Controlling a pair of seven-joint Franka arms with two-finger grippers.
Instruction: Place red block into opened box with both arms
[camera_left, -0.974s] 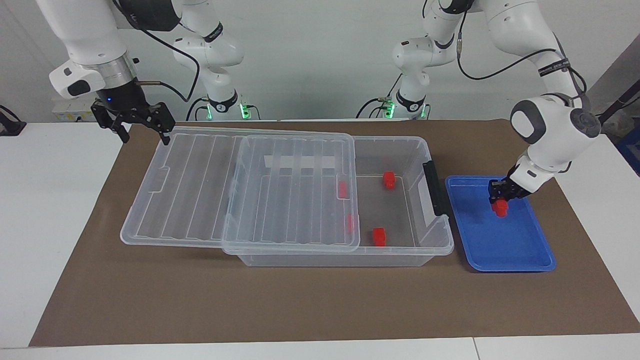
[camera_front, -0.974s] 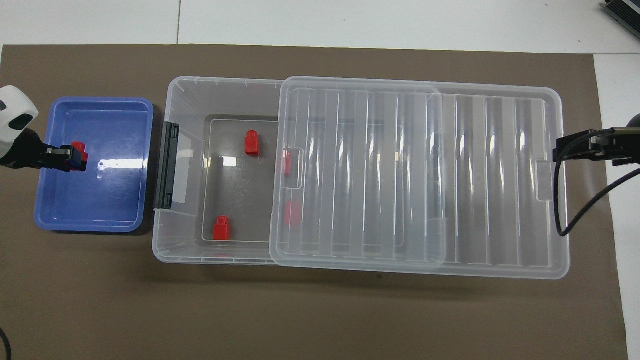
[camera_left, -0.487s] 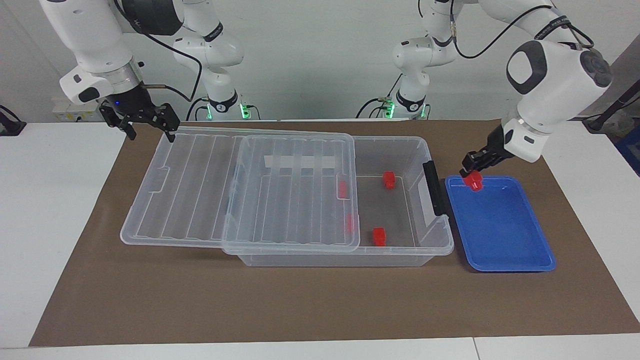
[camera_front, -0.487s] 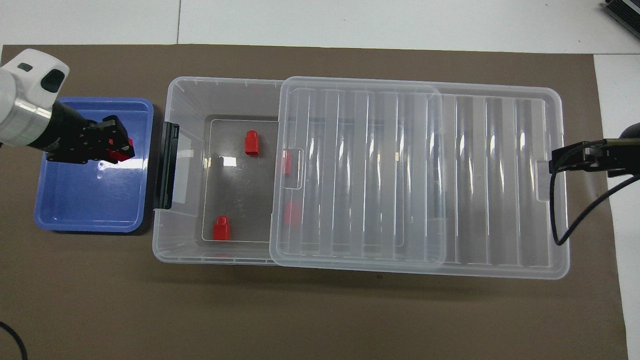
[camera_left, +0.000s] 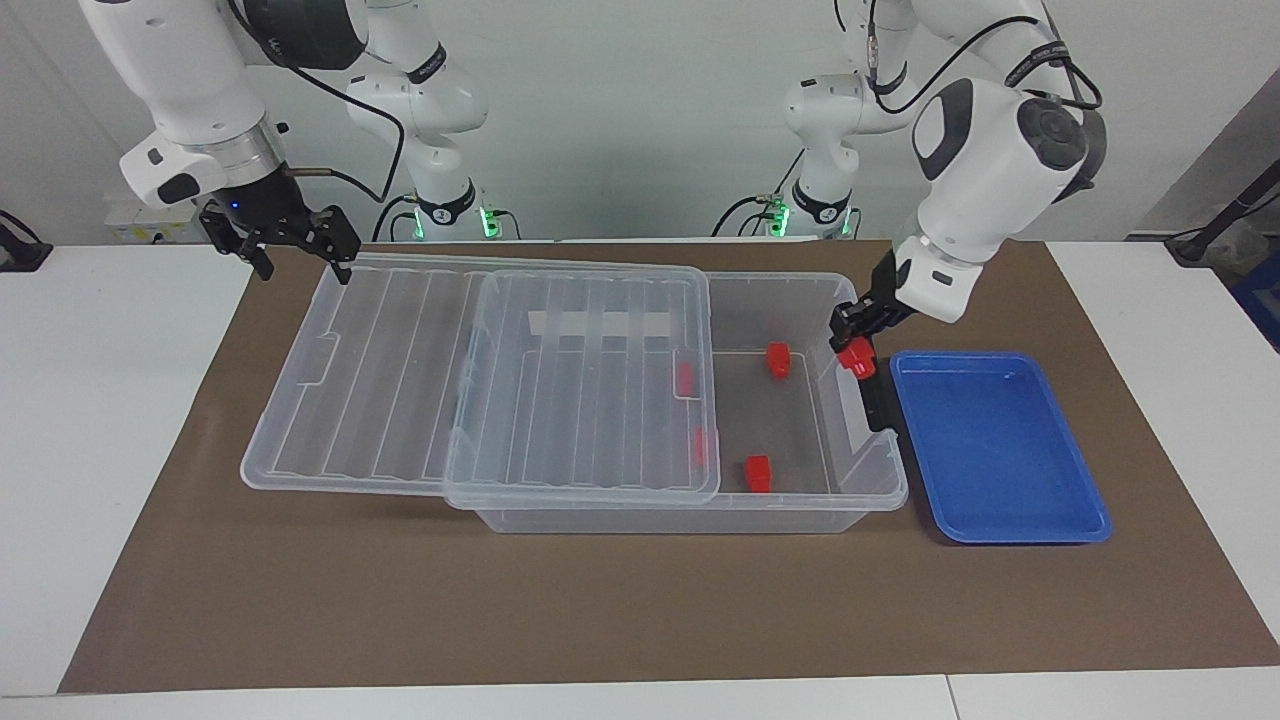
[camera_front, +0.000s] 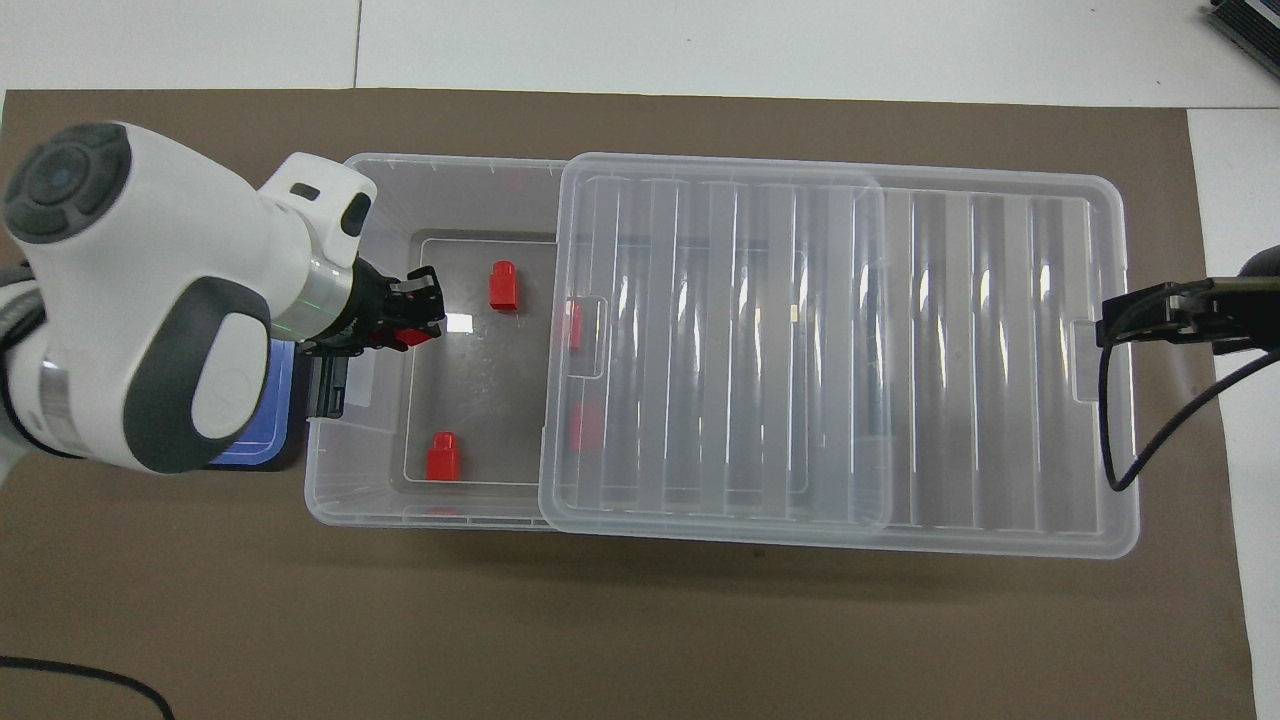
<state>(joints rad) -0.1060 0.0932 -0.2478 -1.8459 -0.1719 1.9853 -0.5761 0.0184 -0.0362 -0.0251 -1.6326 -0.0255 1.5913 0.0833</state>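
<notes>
The left claw (camera_left: 856, 340) is clamped on the red block (camera_left: 857, 358), which hangs just below its fingertips. It is up in the air over the box's black handle bar (camera_left: 871, 378), at the rim of the clear box (camera_left: 860, 500) on the left arm's end. A second ago this claw was down in the blue tray (camera_left: 1000, 450) with the block low over the tray floor; half a second ago it had lifted over the tray's edge; now it has crossed off the tray, which lies bare beside it, toward the middle of the table. In the overhead view the left claw (camera_front: 415, 315) with its block (camera_front: 410, 335) covers the uncovered end of the box.

Below and past the claw, two other red blocks (camera_left: 778, 360) (camera_left: 758, 473) lie on the open part of the box floor, and two more (camera_left: 685, 378) (camera_left: 699, 446) show dimly under the ribbed clear lid (camera_left: 520, 380). The lid lies slid toward the right arm's end, covering most of the box, and has not shifted.

The right claw (camera_left: 297, 255), well apart from the left one, has its fingers spread wide with nothing between them. It hovers over the middle of the lid's edge at the right arm's end, where it already was half a second ago. All stands on the brown mat (camera_left: 600, 610) on the table (camera_left: 100, 400).
</notes>
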